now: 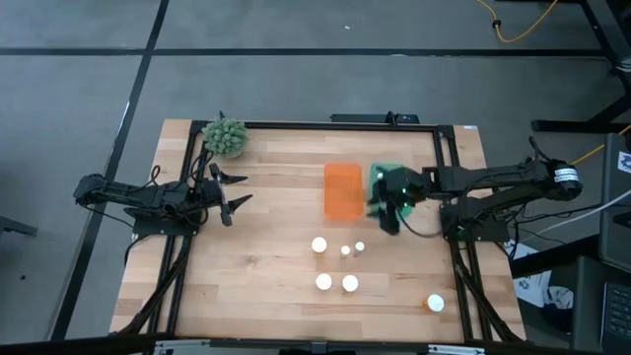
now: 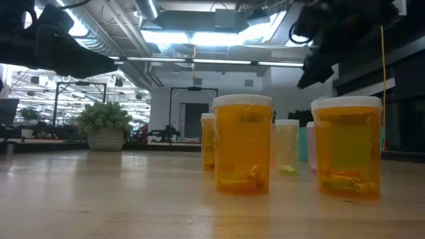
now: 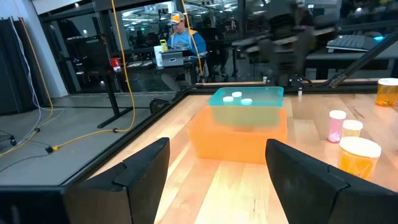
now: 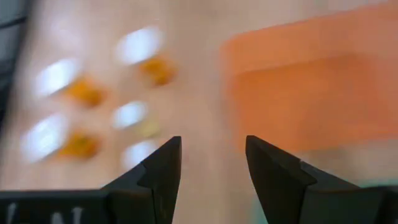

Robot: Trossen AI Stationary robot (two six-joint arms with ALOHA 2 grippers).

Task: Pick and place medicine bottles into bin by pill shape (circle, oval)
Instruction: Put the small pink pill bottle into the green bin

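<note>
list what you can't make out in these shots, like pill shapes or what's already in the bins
- Pill shapes: the bottles on the table are too small in the high view, motion-blurred in the right wrist view.
- Teal bin: the right gripper covers it in the high view; the left wrist view shows only three white caps.
- Orange bin: its wall hides the inside in the left wrist view.
- Left gripper: waiting, open.

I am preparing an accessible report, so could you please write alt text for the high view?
Seen from above, the right gripper, fingers open, hovers beside the orange plastic bin and over the green bin on a light wooden table. Six white-capped medicine bottles stand nearer the front edge; the left gripper waits open near a small green potted plant.
</note>
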